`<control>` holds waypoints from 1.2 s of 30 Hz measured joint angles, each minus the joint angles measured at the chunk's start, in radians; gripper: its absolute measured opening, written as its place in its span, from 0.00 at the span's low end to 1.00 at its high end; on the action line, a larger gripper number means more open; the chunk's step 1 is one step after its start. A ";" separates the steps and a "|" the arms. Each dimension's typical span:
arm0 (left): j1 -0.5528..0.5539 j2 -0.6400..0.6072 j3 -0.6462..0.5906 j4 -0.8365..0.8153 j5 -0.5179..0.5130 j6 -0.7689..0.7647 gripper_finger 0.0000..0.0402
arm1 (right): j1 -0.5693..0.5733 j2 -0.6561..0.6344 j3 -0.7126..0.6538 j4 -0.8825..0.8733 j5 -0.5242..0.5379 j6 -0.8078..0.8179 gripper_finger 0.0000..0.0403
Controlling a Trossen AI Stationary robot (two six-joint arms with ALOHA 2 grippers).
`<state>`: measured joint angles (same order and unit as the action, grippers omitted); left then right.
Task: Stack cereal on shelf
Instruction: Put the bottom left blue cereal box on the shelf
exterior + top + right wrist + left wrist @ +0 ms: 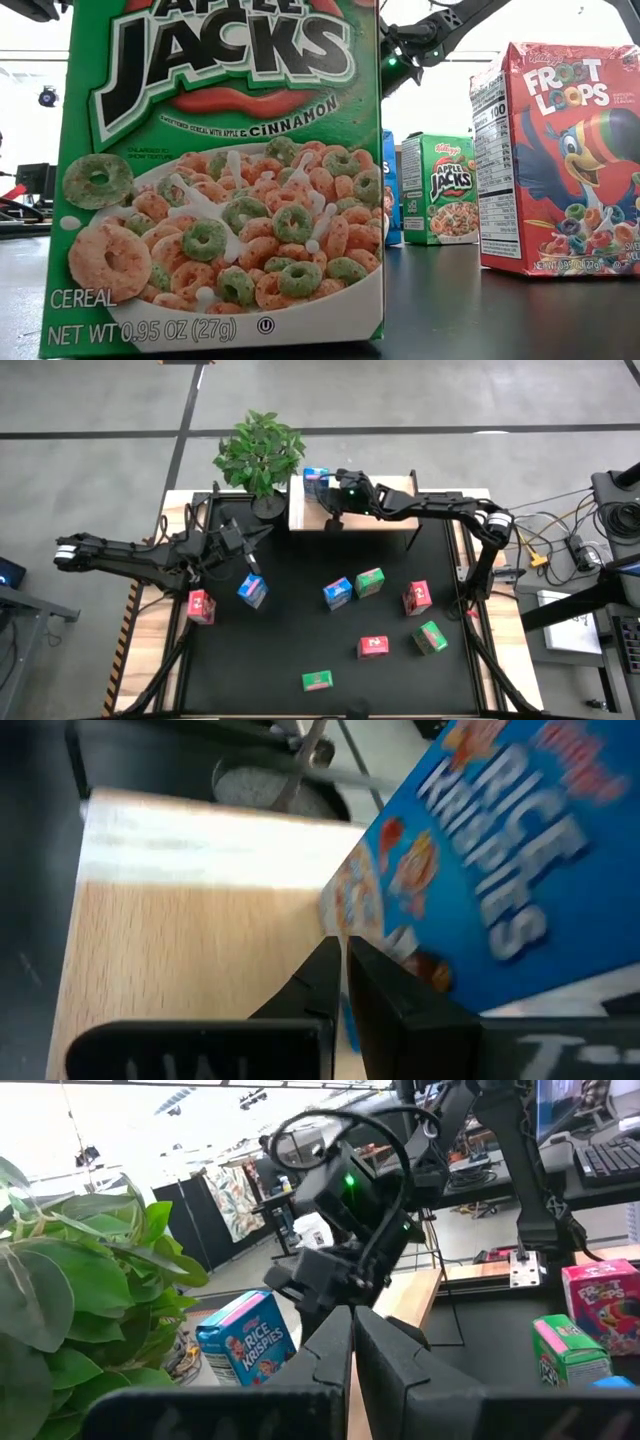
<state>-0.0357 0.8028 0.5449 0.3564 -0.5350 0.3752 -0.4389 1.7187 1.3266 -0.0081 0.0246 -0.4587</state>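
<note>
A blue cereal box (pixel 316 477) stands on the left end of the light wooden shelf (pixel 370 522) at the table's far edge. My right gripper (pixel 340 948) reaches in from the right over the shelf. Its fingers are shut, with their tips at the box's printed face (pixel 480 860). The left wrist view shows the same gripper (pixel 295 1280) just to the right of that box (pixel 245 1345). My left gripper (pixel 262 533) hovers shut and empty left of the shelf, beside the plant. Several more cereal boxes lie on the black mat, among them a red one (pixel 200 605), a blue one (pixel 337 593) and a green one (pixel 430 637). My right gripper's shut fingertips (pixel 330 960) stand against the lower edge of the blue box's front face (pixel 350 910), coming slanting down from the table's right. I cannot tell whether they touch it. The box rests on the shelf.
A leafy potted plant (pixel 260 455) stands just left of the shelf, close to my left gripper. In the low view a green box (pixel 215 175) fills the front and a red box (pixel 560 160) stands at the right. Cables and equipment lie beyond the table's right edge.
</note>
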 joint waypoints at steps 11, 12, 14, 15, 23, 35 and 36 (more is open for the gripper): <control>0.000 0.000 0.000 0.001 0.000 0.004 0.00 | -0.008 0.000 -0.022 0.080 0.001 0.000 0.03; 0.000 0.000 0.000 0.003 -0.001 0.005 0.00 | -0.010 0.000 -0.021 0.086 0.001 -0.004 0.03; 0.000 0.000 0.000 0.010 -0.005 0.008 0.00 | -0.013 0.000 -0.022 0.096 0.001 -0.005 0.03; 0.000 0.000 0.000 0.010 -0.006 0.008 0.00 | -0.014 0.000 -0.022 0.099 0.001 -0.005 0.03; 0.000 0.002 0.000 0.010 -0.006 0.008 0.00 | -0.024 0.027 -0.022 0.100 -0.002 -0.017 0.03; 0.000 0.009 0.000 0.008 -0.006 -0.003 0.00 | -0.029 0.074 -0.020 0.179 -0.003 -0.004 0.03; 0.000 0.009 0.000 0.008 -0.006 -0.006 0.00 | -0.031 0.074 -0.020 0.179 -0.003 0.002 0.03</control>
<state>-0.0357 0.8120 0.5453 0.3649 -0.5414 0.3689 -0.4694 1.7924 1.3064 0.1707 0.0219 -0.4572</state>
